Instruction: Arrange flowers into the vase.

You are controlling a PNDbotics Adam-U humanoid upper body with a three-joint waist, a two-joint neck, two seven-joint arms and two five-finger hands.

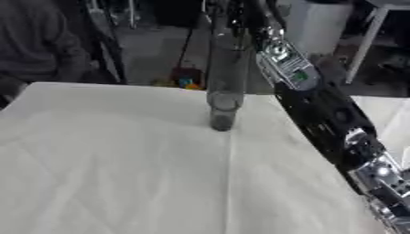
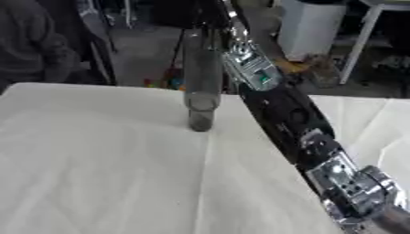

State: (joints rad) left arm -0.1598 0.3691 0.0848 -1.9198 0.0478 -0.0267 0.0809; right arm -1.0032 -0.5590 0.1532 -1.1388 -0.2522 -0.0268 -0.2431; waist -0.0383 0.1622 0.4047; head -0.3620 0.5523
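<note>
**Tall vase upright on bench; right arm reaching past it**

The vase point(image 1: 223, 87) stands on the white-covered bench point(image 1: 120, 173), near the far edge and roughly midway across. It is a tall, narrow, grey translucent cylinder. Its long axis runs vertical, base on the cloth, mouth pointing up just below the top of both views. The base sits on a crease in the cloth that runs from the vase toward the near edge.

The right arm point(image 2: 280, 114) enters from the lower right corner and extends diagonally up and away, passing just to the right of the vase. Its black forearm lies level with the vase's lower part; a silver joint with a green mark sits beside the vase's upper half. Whether arm and vase touch cannot be told.

The right hand shows partly at the top of the frame near the vase's upper end; whether it is open, or holds anything, cannot be told. No flowers are visible.
</note>
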